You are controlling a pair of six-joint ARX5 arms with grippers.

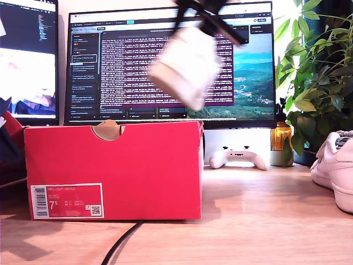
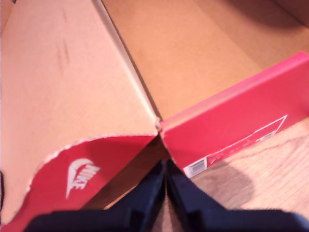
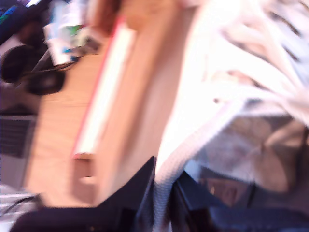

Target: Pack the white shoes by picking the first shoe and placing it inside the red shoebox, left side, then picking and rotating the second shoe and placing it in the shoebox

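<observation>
One white shoe (image 1: 185,66) hangs blurred in the air above the red shoebox (image 1: 110,165), over its end towards the exterior view's right. My second gripper (image 1: 207,16) holds it from above. In the second wrist view that gripper (image 3: 164,193) is shut on the rim of the shoe (image 3: 231,72), with the box's cardboard inside (image 3: 140,111) beneath. The other white shoe (image 1: 333,165) lies on the table at the exterior view's right edge. My first gripper (image 2: 165,176) is shut on nothing, just outside a corner of the open shoebox (image 2: 231,121).
A red lid flap with a white logo (image 2: 82,174) lies beside the box corner. A black cable (image 1: 124,243) runs along the table in front of the box. Behind stand a monitor (image 1: 127,66), a white game controller (image 1: 240,158), an amber bottle (image 1: 281,135) and a plant (image 1: 320,83).
</observation>
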